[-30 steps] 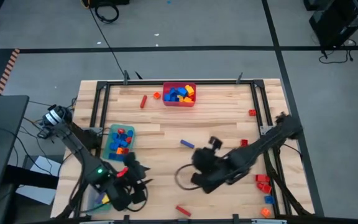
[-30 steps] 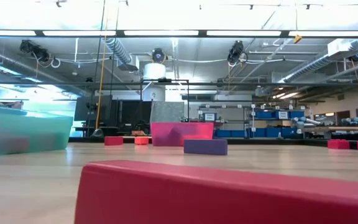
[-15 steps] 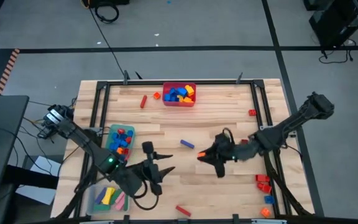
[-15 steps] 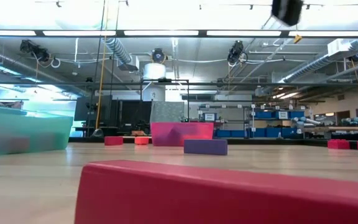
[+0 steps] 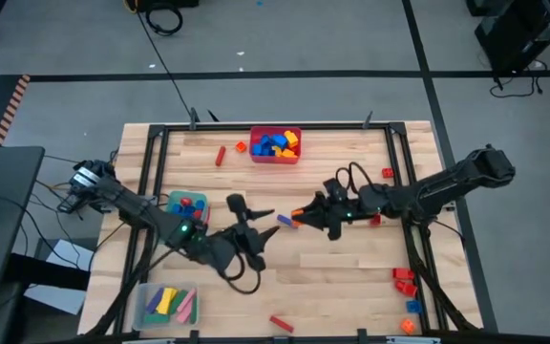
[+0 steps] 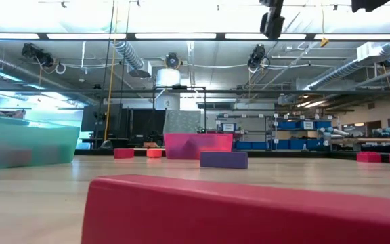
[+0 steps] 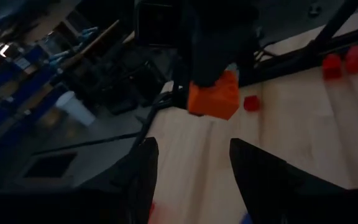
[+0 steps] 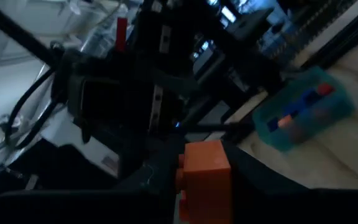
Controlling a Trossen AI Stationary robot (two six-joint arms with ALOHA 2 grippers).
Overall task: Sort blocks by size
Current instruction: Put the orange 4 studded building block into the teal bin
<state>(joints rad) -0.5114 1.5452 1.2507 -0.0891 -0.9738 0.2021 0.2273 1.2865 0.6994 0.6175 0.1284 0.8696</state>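
Your right gripper (image 5: 299, 216) pinches a small orange block (image 8: 205, 171) above the middle of the wooden worktop (image 5: 351, 277); the fingers (image 8: 154, 175) press its side faces. Your left gripper (image 5: 264, 212) faces it close by, fingers (image 7: 260, 171) spread and empty. Expect the block to be light, rigid and smooth-sided, likely slick, so hold it across flat opposite faces, clear of the studs. Other blocks fill the red bin (image 5: 276, 157), the teal bin (image 5: 167, 222) and the clear bin (image 5: 144, 306); a purple bar (image 5: 285, 221) lies just under the grippers.
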